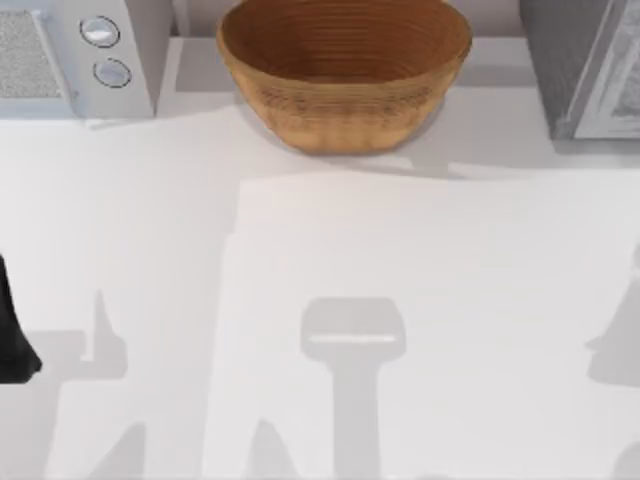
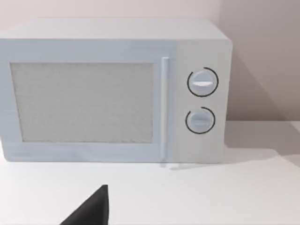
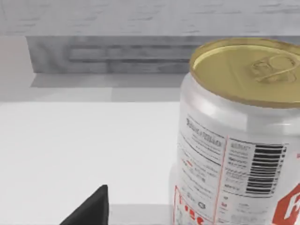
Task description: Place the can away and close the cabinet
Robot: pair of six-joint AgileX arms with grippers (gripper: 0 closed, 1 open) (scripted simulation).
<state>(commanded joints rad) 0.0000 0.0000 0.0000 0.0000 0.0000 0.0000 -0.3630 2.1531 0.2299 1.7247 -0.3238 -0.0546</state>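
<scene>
1. You had the white table [image 1: 420,300] running across the whole top view, with shadows of the arms on its near half.
2. At the far left corner stood a white microwave [image 2: 112,89], door shut, two round dials [image 2: 202,82] stacked on its right panel.
3. At the far right corner you could see the edge of a grey cabinet [image 1: 585,65]; the right wrist view faced its grey front [image 3: 108,54] across bare tabletop. Whether it was open or shut could not be told.
4. A woven wooden basket [image 1: 345,75] sat at the far centre, between microwave and cabinet.
5. The can [image 3: 234,140], silver with a gold lid, barcode and red print, stood upright close in front of the right wrist camera, on the table near the cabinet.
6. Your left arm [image 1: 14,335] showed as a dark shape at the left edge of the table.
7. A dark fingertip [image 2: 91,211] of the left gripper and one [image 3: 91,211] of the right gripper were visible; how far either tool was open, and whether the right one had hold of the can, could not be told.
</scene>
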